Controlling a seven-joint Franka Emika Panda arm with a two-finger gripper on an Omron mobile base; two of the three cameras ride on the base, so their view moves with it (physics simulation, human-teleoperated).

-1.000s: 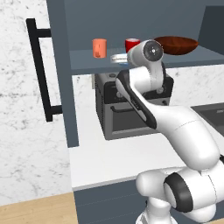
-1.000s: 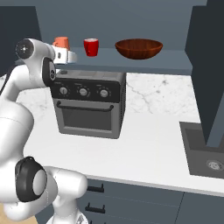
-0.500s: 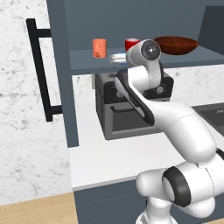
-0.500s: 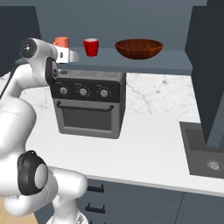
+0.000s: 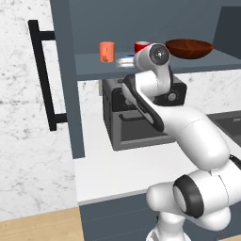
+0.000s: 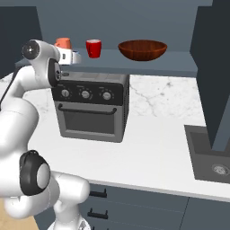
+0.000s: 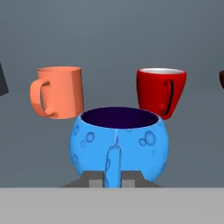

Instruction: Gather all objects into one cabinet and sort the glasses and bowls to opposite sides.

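The gripper [image 7: 113,178] is closed narrowly on the handle of the small blue mug [image 7: 119,142], which sits directly ahead of the hand over the cabinet shelf [image 7: 192,131]; whether the mug rests on the shelf or hangs just above it cannot be told. Beyond the mug stand the orange cup [image 7: 59,91], ahead to the left, and the red cup [image 7: 161,90], ahead to the right, both upright and apart from the mug. The dark brown bowl [image 6: 142,49] stands further right along the same shelf. The blue mug appears small, rigid and light, probably glazed and therefore slippery; a handle pinch is the suitable hold, since its rounded body offers no flat faces. It should be moved level, clear of both cups, towards the cups' side.
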